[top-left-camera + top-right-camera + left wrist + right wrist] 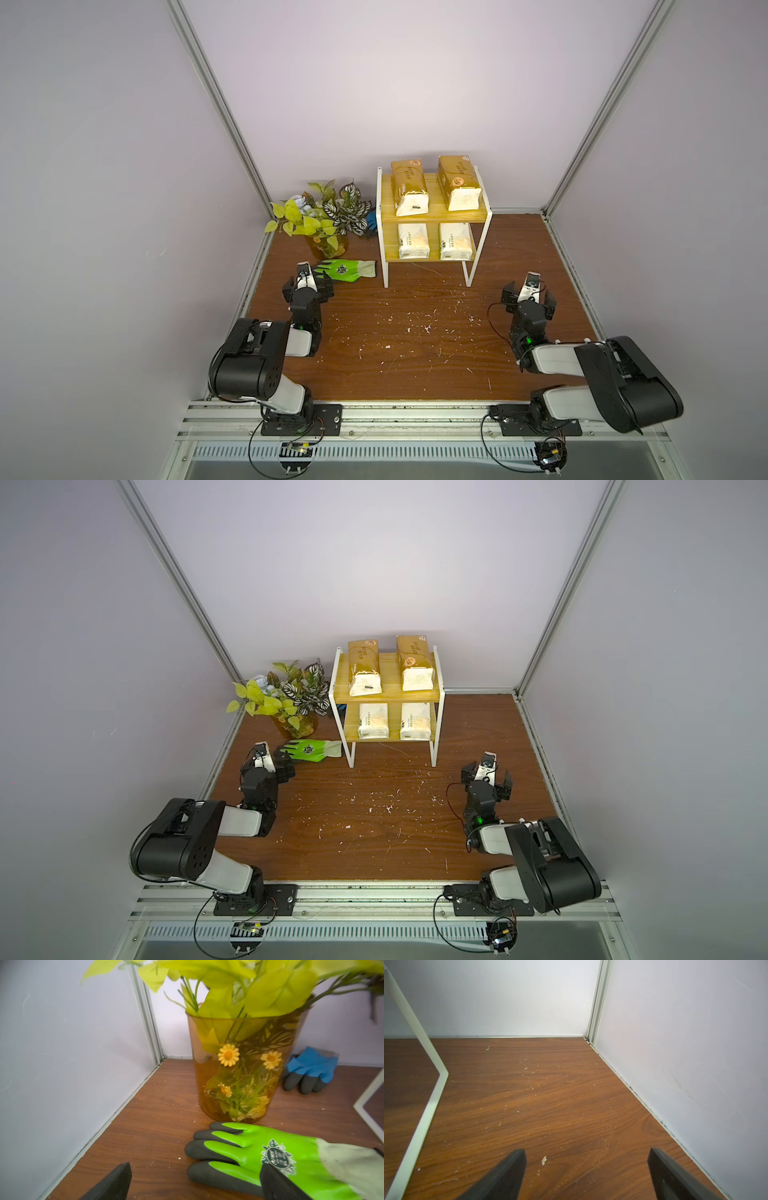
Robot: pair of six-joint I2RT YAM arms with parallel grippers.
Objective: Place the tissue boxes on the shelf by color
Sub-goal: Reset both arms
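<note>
The shelf stands at the back of the table. Two gold tissue boxes lie side by side on its upper board. On the lower board lie two white ones. My left gripper is open and low at the front left of the shelf, with one finger over a green glove. My right gripper is open over bare wood to the front right of the shelf. Neither holds anything. The shelf's white frame shows in the right wrist view.
An amber vase of artificial plants stands left of the shelf. The green glove lies in front of it, and a blue glove behind. Pale walls enclose three sides. White flecks dot the wood.
</note>
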